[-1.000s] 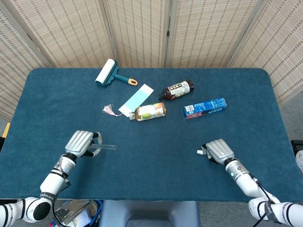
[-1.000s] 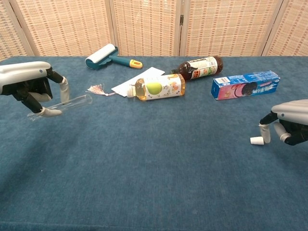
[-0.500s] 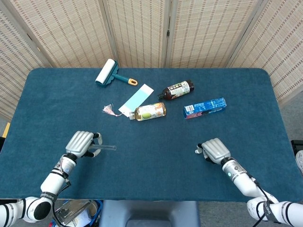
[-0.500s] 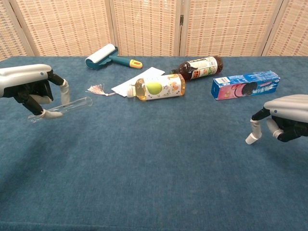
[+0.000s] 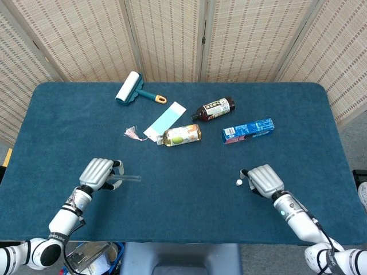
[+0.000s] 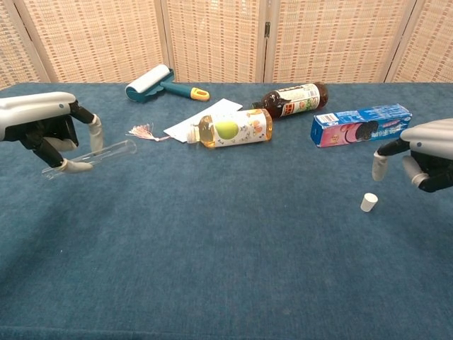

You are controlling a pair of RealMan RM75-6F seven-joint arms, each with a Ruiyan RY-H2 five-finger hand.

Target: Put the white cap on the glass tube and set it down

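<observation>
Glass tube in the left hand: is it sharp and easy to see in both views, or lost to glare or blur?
Chest view: glass tube sharp, faint highlights, clear against the cloth. Head view: tube small and thin, only faintly visible beside the left hand.

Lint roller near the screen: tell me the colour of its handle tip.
Orange-yellow tip on a teal handle; the lint roller shows it best in the chest view.
</observation>
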